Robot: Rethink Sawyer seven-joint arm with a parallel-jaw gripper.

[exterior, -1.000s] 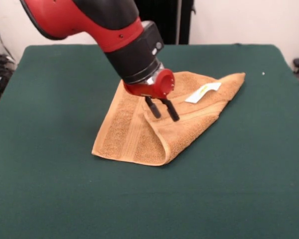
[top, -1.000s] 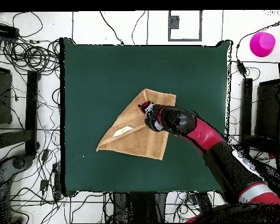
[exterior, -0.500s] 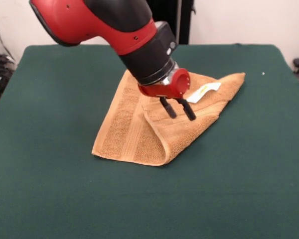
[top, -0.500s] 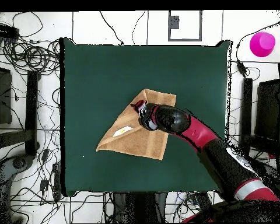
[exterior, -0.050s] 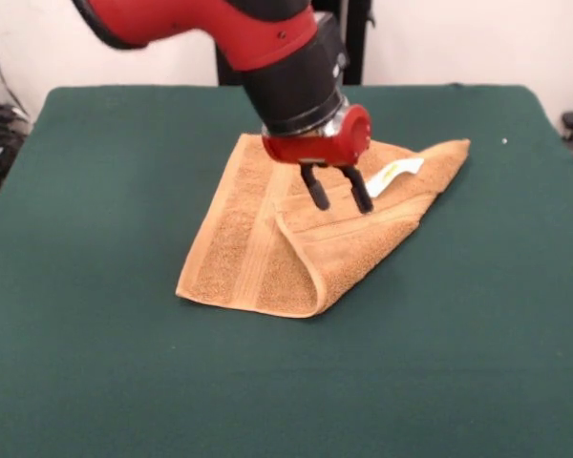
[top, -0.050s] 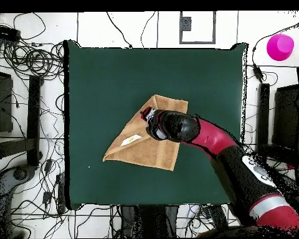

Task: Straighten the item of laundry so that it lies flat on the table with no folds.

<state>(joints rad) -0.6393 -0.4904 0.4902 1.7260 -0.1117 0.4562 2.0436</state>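
Observation:
The item of laundry (exterior, -0.050s: 258,258) is a golden-tan towel folded over itself into a rough triangle on the green table (exterior, -0.050s: 95,191). A folded flap runs to a point at the right, with a white label (exterior, -0.050s: 392,175) showing on it. In the overhead view the towel (top, -0.050s: 139,146) lies near the table's middle. My gripper (exterior, -0.050s: 339,194) hangs open just above the towel's upper flap, left of the label, with nothing between its fingers. From overhead the gripper (top, -0.050s: 146,117) sits over the towel's upper left edge.
The table (top, -0.050s: 102,81) is ringed by cables on a white floor. A pink cup (top, -0.050s: 280,46) stands off the table at the top right of the overhead view. Dark equipment sits at the left and right sides.
My gripper has moved to the right in the front view, toward the label, and risen slightly. It stays open. The towel has not moved.

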